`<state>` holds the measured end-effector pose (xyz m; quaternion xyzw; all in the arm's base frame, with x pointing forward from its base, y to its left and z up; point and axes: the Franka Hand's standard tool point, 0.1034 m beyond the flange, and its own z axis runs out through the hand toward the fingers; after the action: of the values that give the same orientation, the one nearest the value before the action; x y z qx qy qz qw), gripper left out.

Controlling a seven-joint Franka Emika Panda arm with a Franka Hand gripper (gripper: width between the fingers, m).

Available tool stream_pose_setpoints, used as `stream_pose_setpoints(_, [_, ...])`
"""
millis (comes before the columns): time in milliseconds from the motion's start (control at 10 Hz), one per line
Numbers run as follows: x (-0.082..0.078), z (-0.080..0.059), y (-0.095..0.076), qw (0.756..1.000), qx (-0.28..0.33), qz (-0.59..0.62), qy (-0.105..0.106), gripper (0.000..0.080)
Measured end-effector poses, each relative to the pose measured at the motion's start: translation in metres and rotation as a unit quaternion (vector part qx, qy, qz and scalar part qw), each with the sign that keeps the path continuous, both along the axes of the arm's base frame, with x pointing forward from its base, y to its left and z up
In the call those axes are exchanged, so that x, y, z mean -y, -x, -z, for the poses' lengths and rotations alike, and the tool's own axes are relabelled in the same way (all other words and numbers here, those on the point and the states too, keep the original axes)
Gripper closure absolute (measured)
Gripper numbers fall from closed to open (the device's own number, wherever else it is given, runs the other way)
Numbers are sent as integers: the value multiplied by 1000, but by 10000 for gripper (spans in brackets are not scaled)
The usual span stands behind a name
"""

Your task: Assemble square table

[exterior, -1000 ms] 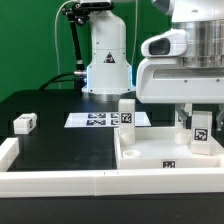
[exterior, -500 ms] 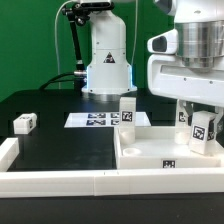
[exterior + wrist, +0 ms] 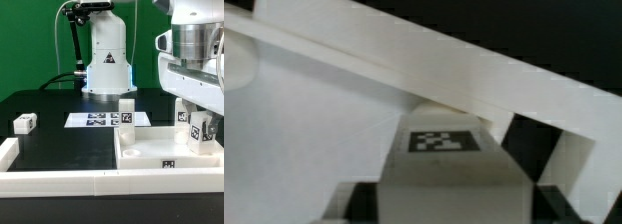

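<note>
1. Square table parts sit on a black table (image 3: 60,140). They are not all joined.
2. The big white tabletop (image 3: 140,160) lies flat, like a tray, at the exterior view's right. It has a small black-and-white tag on its front wall.
3. One white leg, the standing leg (image 3: 127,112), is upright at the tabletop's back corner, on the exterior view's left side of the tray. It has a tag on its front.
4. The claw (image 3: 199,122) hangs over the other side of the tabletop. It is closed around a second leg, the held leg (image 3: 198,135).
5. In the wrist view the held leg (image 3: 441,150) shows a tag on its face. A dark finger (image 3: 571,170) presses on its side, and another dark part sits on the other side.
6. The held leg is almost upright, inside the tray's walls. I cannot tell if its bottom touches the tray floor.
7. The wrist view also shows the white tabletop (image 3: 295,140) and one of its walls running across behind the leg.
8. A third leg, the loose leg (image 3: 24,123), lies on the table far off at the exterior view's left.
9. The marker board (image 3: 95,120) lies flat on the table in front of the white robot base (image 3: 107,60).
10. A long white bar (image 3: 60,181) runs along the front edge of the table.
</note>
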<state>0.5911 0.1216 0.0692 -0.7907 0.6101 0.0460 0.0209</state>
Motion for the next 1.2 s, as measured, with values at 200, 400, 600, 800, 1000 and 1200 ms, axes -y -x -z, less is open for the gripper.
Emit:
stream_pose_setpoints(200, [0,0,0,1000,1,-8,0,288])
stream_pose_setpoints(400, [-3,0,1,1000,2,-26,-2,179])
stream_pose_setpoints(600, [-3,-1,0,988,16,-152,-7,159])
stream_pose_setpoints(800, [-6,-1,1,976,21,-218,-9,151])
stream_pose_setpoints(1000, [-4,0,-1,943,35,-330,-13,151])
stream_pose_setpoints(1200, [-3,0,-1,924,39,-381,-14,151])
